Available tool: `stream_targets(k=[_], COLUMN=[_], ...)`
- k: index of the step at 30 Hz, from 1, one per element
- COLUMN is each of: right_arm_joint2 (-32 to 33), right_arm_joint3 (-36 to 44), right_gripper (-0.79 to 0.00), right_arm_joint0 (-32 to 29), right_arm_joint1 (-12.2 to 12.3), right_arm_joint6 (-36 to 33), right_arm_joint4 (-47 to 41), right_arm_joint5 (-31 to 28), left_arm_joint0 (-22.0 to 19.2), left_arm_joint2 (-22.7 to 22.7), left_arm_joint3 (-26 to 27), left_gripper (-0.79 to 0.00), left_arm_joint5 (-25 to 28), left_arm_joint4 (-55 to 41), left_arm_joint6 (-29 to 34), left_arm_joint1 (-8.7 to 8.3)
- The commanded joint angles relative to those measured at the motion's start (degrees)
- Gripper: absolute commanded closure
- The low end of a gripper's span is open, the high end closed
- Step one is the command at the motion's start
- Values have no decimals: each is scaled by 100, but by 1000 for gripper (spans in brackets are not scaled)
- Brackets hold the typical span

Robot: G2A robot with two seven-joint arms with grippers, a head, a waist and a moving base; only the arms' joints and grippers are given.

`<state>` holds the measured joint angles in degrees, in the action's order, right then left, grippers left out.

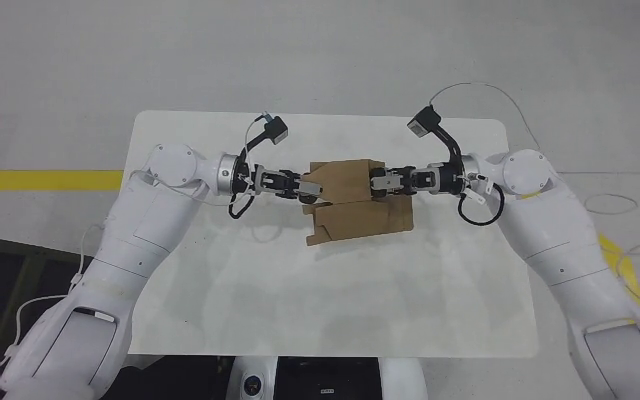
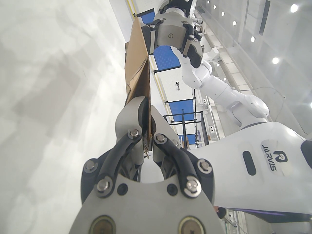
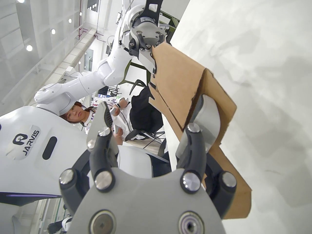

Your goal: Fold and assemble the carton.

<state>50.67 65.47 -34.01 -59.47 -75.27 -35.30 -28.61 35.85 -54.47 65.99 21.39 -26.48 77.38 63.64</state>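
We are holding the carton [image 1: 350, 200] over the middle of the table [image 1: 200, 300]: our left gripper [image 1: 312, 190] is clamping its edge, while our right gripper [image 1: 378, 184] is gaping wide, one finger lying against its opposite panel.

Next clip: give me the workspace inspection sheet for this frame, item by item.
surface: white table, rounded corners.
job's things: brown carton, partly folded, at table centre between the grippers.
clutter: nothing seen.
grippers: left gripper shut on a carton edge; right gripper open, one finger against a carton flap.
cables: black loops at both wrists; thin wire arching over the right arm.
surroundings: grey floor with a yellow line.
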Motion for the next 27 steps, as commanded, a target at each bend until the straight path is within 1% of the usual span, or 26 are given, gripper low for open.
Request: stream_targets(k=[1,2,5,7,10,17,19,25,27], right_arm_joint2=[-4,-9,-24,-35,-57,-63,-73,-130,-157], right_arm_joint3=[-69,-89,-141,-156,-159,-255,-304,-378,-412], right_gripper=[-468,-434,-400,-406,-391,-388,-385,-360,-339], right_arm_joint0=[1,-7,-11,-9,7,68,109,164,180], right_arm_joint1=[-23,-38,-71,-88,-110,-162,-167,-224,-252], right_arm_joint6=[-49,-67,-139,-178,-204,-194,-206,-186,-168], right_arm_joint4=[-141,-243,-418,-463,-436,-391,-231,-85,-78], right_arm_joint5=[9,28,99,139,164,154,167,157,140], left_arm_joint0=[8,13,28,32,36,34,36,48,53], left_arm_joint2=[-8,-11,-18,-18,-23,-30,-38,-55,-54], left_arm_joint3=[4,2,-6,-11,-19,-19,-22,-12,-2], left_gripper=[0,0,0,0,0,0,0,0,0], left_arm_joint5=[0,3,4,-1,-3,9,12,6,8], left_arm_joint4=[-7,-5,-14,-16,-33,-29,-28,-60,-63], left_arm_joint6=[1,4,-1,4,13,28,35,62,70], left_arm_joint1=[0,0,1,3,7,14,13,15,18])
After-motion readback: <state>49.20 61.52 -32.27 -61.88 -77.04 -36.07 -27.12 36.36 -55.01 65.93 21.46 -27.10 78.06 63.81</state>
